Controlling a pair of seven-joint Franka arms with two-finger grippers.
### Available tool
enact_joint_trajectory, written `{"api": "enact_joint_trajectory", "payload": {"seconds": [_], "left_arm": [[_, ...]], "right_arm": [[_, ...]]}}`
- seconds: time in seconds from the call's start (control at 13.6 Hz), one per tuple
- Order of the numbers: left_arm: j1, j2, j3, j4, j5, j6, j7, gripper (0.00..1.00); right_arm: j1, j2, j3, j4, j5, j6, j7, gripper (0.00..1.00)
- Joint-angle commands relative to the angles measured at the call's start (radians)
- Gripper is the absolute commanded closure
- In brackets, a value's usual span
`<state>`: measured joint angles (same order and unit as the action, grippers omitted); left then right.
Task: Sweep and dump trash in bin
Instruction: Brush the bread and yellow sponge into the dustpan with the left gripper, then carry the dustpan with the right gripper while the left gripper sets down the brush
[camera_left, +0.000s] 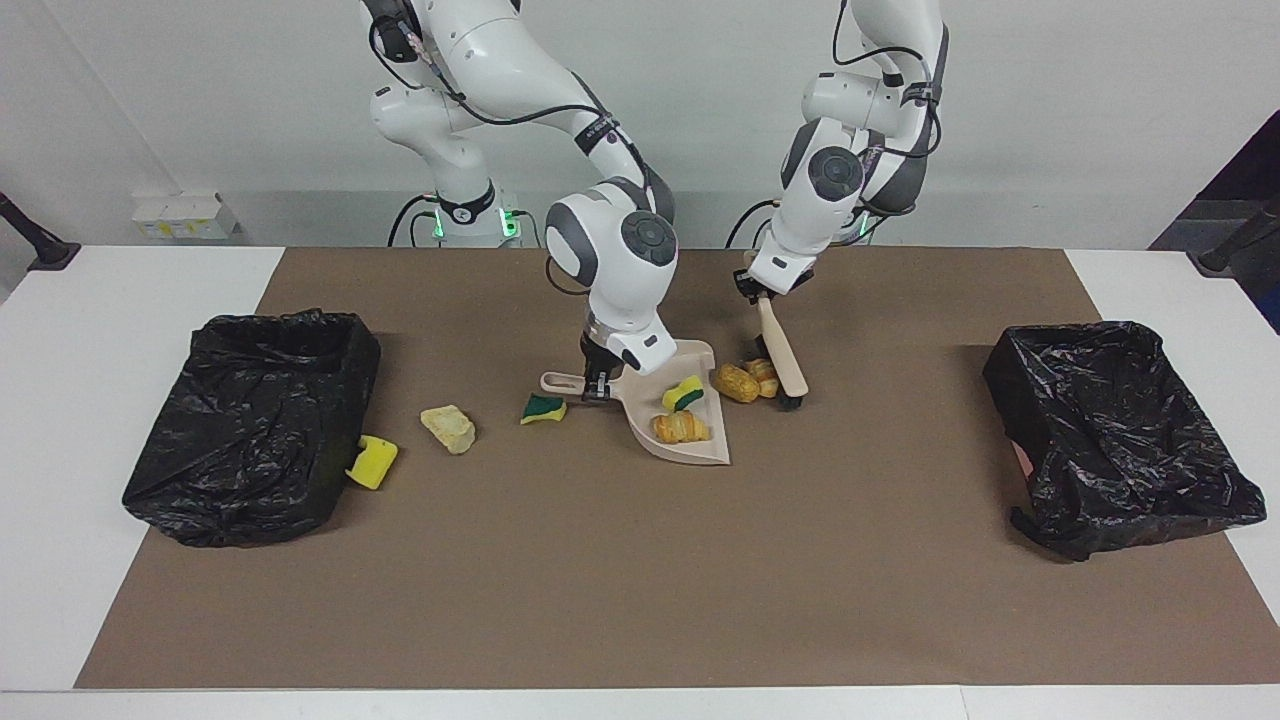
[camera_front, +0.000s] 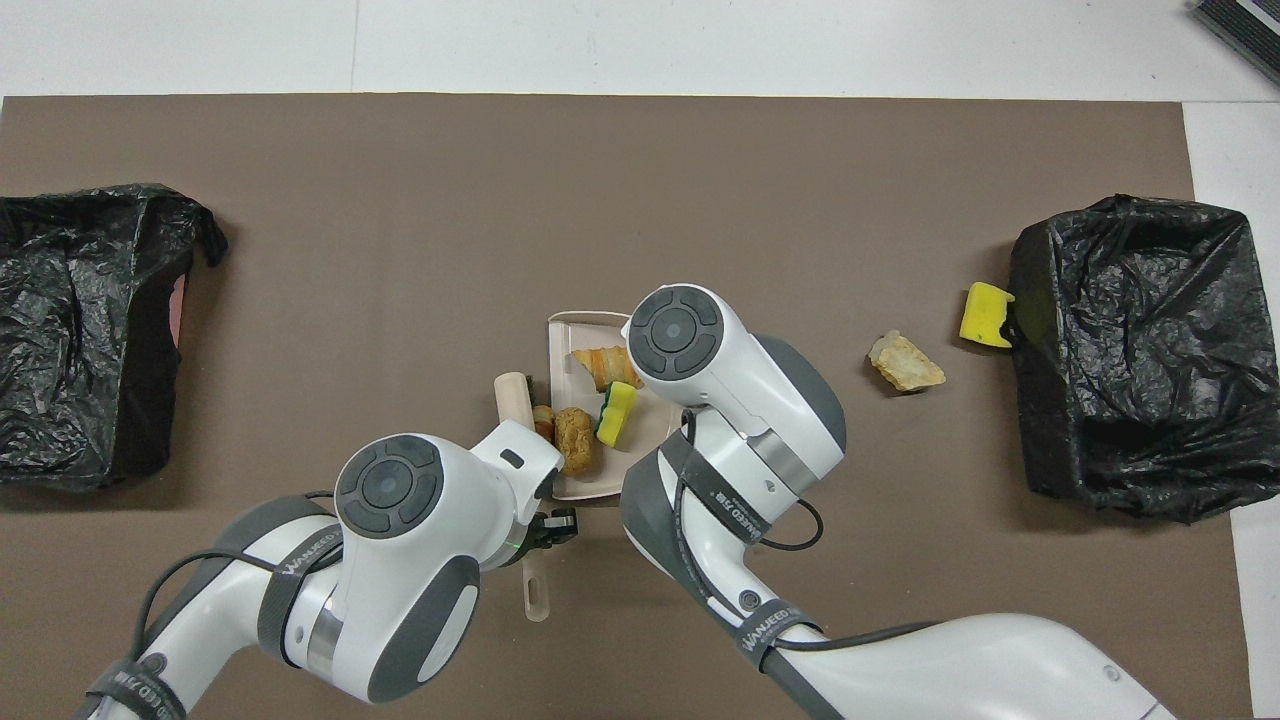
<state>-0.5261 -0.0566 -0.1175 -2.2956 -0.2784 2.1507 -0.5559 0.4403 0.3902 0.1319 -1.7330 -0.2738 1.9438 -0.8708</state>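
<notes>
While the right hand (camera_left: 598, 385) grips the dustpan (camera_left: 680, 425) handle, the left hand (camera_left: 757, 292) clamps the brush (camera_left: 780, 362), bristles seemingly touching two rolls (camera_left: 745, 380).

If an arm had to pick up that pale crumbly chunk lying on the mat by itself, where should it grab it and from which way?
Best guess: come straight down on the pale crumbly chunk and pinch across its narrow middle. It lies flat and elongated on the brown mat, with open space all round, so the short sides probably give the fingers the surest hold.
</notes>
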Motion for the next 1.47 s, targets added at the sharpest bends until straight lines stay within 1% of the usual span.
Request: {"api": "enact_joint_trajectory", "payload": {"seconds": [0.0, 0.15, 0.22, 0.44, 0.52, 0.66, 0.74, 0.81, 0.96, 1.11, 1.25, 1.4], "left_arm": [[-0.034, 0.043, 0.013, 0.056, -0.025, 0.006, 0.039, 1.0], [-0.031, 0.031, 0.019, 0.061, -0.016, -0.008, 0.127, 1.0], [-0.025, 0.023, 0.019, 0.079, -0.012, -0.015, 0.172, 1.0], [0.007, 0.015, 0.024, 0.09, -0.009, -0.104, 0.169, 1.0], [0.024, -0.005, 0.024, 0.093, 0.028, -0.132, 0.165, 1.0], [0.043, -0.048, 0.024, 0.101, 0.138, -0.164, 0.148, 1.0], [0.061, -0.072, 0.024, 0.101, 0.175, -0.179, 0.117, 1.0], [0.066, -0.09, 0.022, 0.101, 0.204, -0.216, 0.099, 1.0], [0.051, -0.112, 0.013, 0.093, 0.212, -0.265, 0.023, 1.0], [0.0, -0.143, 0.009, 0.055, 0.212, -0.256, -0.044, 1.0], [-0.069, -0.122, 0.009, 0.024, 0.203, -0.224, -0.132, 1.0], [-0.115, -0.095, 0.007, 0.001, 0.2, -0.119, -0.142, 1.0]], "right_arm": [[-0.003, 0.013, 0.006, 0.004, -0.007, 0.023, 0.036, 1.0], [-0.003, 0.013, 0.006, 0.004, -0.007, 0.021, 0.036, 1.0], [-0.005, 0.013, 0.006, 0.004, -0.007, 0.021, 0.038, 1.0], [-0.005, 0.013, 0.006, 0.009, -0.008, 0.011, 0.036, 1.0], [-0.005, 0.013, 0.006, 0.013, -0.008, 0.003, 0.036, 1.0], [-0.017, -0.002, 0.006, 0.013, -0.007, -0.003, 0.027, 1.0], [-0.023, -0.02, 0.006, 0.013, -0.005, -0.011, 0.024, 1.0], [-0.029, -0.034, 0.005, 0.013, 0.014, -0.016, 0.02, 1.0], [-0.078, -0.075, 0.005, 0.013, 0.053, -0.034, -0.043, 1.0], [-0.129, -0.12, 0.003, 0.015, 0.085, -0.071, -0.124, 1.0], [-0.185, -0.158, 0.003, 0.015, 0.105, -0.104, -0.198, 1.0], [-0.248, -0.188, 0.002, 0.018, 0.148, -0.127, -0.279, 1.0]]}}
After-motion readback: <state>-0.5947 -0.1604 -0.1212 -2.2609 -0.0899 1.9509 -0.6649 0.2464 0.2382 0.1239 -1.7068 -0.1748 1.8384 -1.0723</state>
